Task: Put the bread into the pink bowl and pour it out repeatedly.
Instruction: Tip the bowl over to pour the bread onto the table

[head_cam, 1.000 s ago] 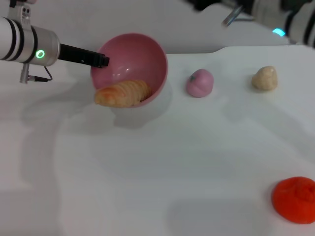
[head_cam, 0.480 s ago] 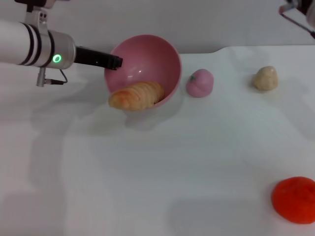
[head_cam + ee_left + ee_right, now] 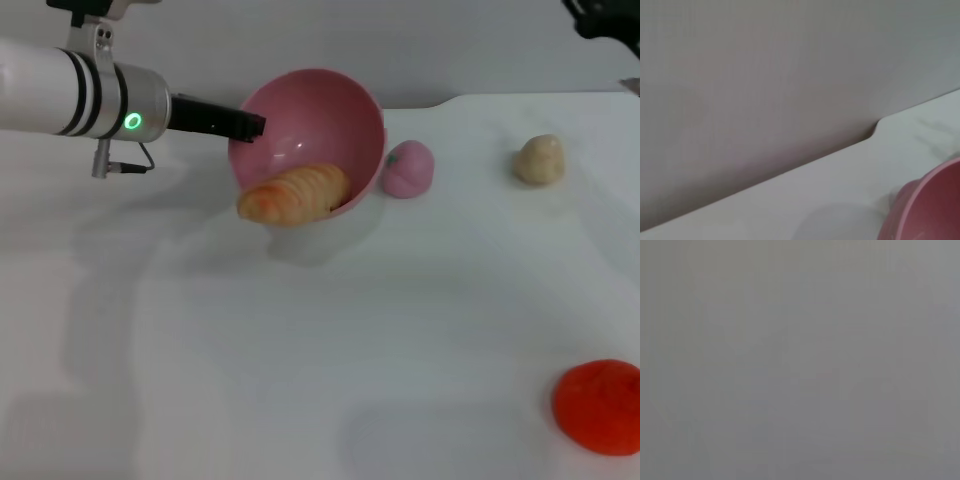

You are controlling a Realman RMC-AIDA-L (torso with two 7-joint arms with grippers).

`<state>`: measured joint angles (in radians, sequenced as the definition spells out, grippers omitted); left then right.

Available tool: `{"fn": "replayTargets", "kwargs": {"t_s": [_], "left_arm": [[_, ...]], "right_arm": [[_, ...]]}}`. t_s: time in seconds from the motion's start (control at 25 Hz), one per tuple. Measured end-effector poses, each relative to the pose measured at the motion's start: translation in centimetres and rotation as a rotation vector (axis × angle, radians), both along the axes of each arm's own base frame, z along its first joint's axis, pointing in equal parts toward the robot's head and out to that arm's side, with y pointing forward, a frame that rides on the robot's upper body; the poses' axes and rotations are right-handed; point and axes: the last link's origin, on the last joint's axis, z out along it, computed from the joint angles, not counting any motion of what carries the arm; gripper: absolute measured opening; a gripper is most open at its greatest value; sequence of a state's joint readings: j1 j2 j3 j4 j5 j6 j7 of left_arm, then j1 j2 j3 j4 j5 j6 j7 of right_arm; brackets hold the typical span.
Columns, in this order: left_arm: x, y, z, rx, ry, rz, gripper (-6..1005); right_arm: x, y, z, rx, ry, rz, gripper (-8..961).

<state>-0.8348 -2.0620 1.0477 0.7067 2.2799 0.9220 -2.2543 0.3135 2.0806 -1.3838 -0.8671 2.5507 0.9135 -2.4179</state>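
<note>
The left pincer (image 3: 250, 126) reaches in from the left and its dark fingers are closed on the rim of the pink bowl (image 3: 330, 110), gripping it on the side away from the peach; the bowl is tipped on its side, its mouth turned toward the camera and downward, its lower rim close to the bench (image 3: 330, 340); the bread (image 3: 295, 194) lies across that lower rim, half in and half out of the bowl, its ridged orange-and-cream top showing, one end poking out past the rim on the pincer's side; a shadow lies on the bench just below the bowl; a small pink peach toy (image 3: 408, 168) sits just beside the bowl on the side away from the pincer; a beige lump (image 3: 541, 159) lies farther off beyond the peach, well apart from the bowl; a flat orange-red round thing (image 3: 600, 406) lies far from the bowl, at the near corner of the bench; of the right arm only a dark part (image 3: 605, 18) shows, high and far beyond the lump, and whether the right pincer is open I cannot tell; the left wrist view shows a curve of the bowl (image 3: 925, 205) at the lower right.
</note>
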Motion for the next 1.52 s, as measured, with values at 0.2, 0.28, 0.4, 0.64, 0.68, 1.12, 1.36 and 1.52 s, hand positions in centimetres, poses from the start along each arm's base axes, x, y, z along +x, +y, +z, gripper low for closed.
{"fn": "replayTargets", "kwargs": {"t_s": [0.2,0.28,0.4,0.64,0.68,1.12,1.36,1.52], "left_arm": [[0.8,0.0,-0.5,0.012,-0.034,-0.035,41],[1.2,0.0,-0.8,0.019,-0.05,-0.056,41],[2.2,-0.2,-1.6,0.031,-0.08,-0.113,41],[4.5,-0.8,-3.6,0.078,-0.158,-0.235,41],[4.5,-0.8,-3.6,0.078,-0.158,-0.235,41],[4.4,-1.9,-3.0,0.261,-0.303,-0.363,41],[4.2,-2.7,-2.9,0.329,-0.352,-0.423,42],[3.9,-3.1,-3.0,0.355,-0.377,-0.454,42]], "right_arm": [[2.7,-0.6,1.5,0.065,0.011,-0.035,478],[3.7,-0.8,1.9,0.083,0.015,-0.062,478],[4.7,-1.1,2.2,0.093,0.013,-0.087,478],[5.5,-1.7,2.4,0.098,0.003,-0.104,478],[5.5,-1.8,2.5,0.098,0.001,-0.105,478],[6.3,-2.8,3.3,0.129,-0.025,-0.108,477],[7.8,-3.7,5.5,0.216,-0.021,-0.153,477],[8.3,-4.2,6.1,0.238,-0.015,-0.162,478]]}}
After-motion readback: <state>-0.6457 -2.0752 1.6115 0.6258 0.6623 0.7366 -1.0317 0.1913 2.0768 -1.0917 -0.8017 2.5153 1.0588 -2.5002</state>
